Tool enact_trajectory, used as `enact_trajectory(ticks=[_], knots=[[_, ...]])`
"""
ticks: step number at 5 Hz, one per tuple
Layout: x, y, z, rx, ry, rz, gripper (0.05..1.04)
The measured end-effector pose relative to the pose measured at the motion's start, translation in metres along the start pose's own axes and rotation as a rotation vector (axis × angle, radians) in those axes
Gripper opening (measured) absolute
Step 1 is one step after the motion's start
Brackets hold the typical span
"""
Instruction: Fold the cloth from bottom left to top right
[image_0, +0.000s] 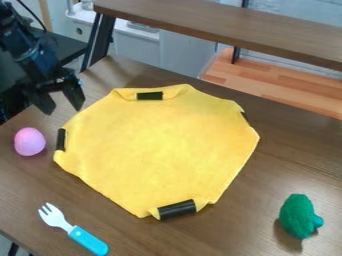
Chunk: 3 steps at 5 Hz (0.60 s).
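Pincer (63, 104) open, empty, at far left; yellow cloth (163, 147) likely light, limp; best pinched shallowly at near-left edge (103, 184).

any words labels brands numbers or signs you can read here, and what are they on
There are none that can be read. The yellow cloth, the black strips on its edges, the fork, the pink egg-shaped thing and the green toy show no lettering, numbers or signs.
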<state>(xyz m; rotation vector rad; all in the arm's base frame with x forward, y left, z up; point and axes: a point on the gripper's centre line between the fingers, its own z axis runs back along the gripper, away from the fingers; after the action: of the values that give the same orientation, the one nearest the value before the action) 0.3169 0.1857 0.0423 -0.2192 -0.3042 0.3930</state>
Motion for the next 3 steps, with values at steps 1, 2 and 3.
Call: enact_trajectory(ticks=[1,2,3], knots=[[0.002,0.003,-0.002,0.012,-0.004,0.001,1.001],[-0.001,0.012,-0.013,0.040,0.022,0.012,1.001],[-0.002,0.015,-0.016,0.057,0.029,0.017,1.001]])
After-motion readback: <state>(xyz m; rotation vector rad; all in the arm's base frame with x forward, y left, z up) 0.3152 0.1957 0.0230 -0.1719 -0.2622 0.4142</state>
